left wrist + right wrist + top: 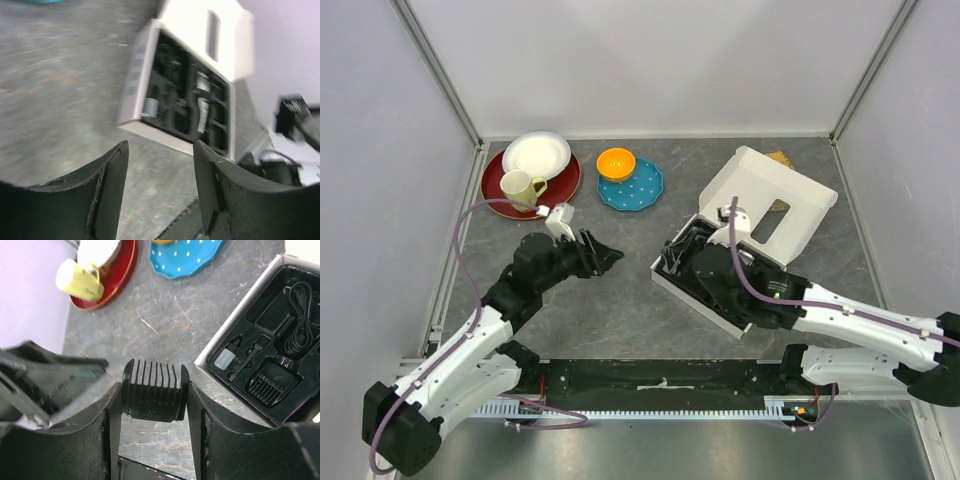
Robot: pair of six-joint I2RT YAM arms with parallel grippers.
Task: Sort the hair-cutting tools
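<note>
My right gripper (154, 392) is shut on a black comb attachment (155, 389), held by its sides above the bare table just left of the box. In the top view the right gripper (672, 258) is at the box's left end. The black moulded tray (250, 305) holds a black coiled cord (299, 325), another comb attachment (272, 382), a small clear bottle (224, 359) and a thin brush (248, 361). My left gripper (605, 255) is open and empty (160, 150), left of the box (137, 80). The clipper is not clearly visible.
The white cardboard box (775, 190) lies open at right with its lid raised. At the back are a red plate (500, 190) with a white plate (537, 153) and yellow mug (520, 187), and a blue dotted plate (640, 190) with an orange bowl (616, 162).
</note>
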